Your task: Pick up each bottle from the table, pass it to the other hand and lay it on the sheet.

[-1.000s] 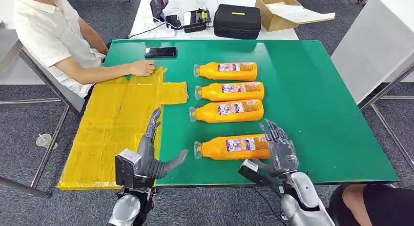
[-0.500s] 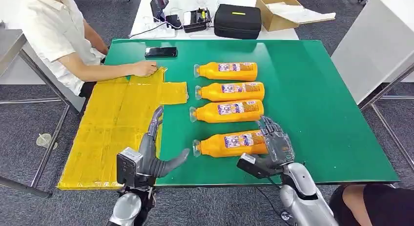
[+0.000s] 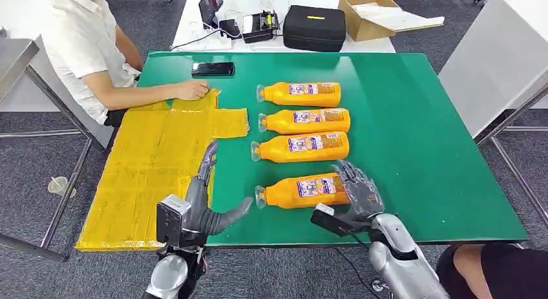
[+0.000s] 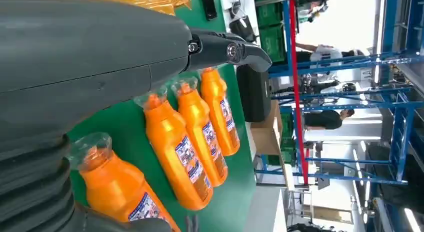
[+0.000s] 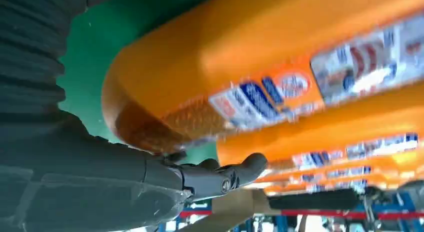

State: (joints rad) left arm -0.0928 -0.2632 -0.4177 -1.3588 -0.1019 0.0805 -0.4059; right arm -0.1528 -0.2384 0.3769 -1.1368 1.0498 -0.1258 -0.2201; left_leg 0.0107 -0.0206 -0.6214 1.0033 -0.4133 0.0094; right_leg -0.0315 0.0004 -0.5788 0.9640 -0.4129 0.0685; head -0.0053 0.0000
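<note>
The right robot hand (image 3: 358, 190) has its open fingers at the base end of the nearest bottle (image 3: 304, 191).

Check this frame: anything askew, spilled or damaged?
Only the nearest bottle stands out: next to the right hand, it lies apart from the three parallel bottles beyond it. No spill or damage is visible.

A person (image 3: 84, 47) sits far left, a black phone (image 3: 212, 69) beside their hand; beyond lie a black case (image 3: 315, 28) and cardboard box (image 3: 375, 15).
</note>
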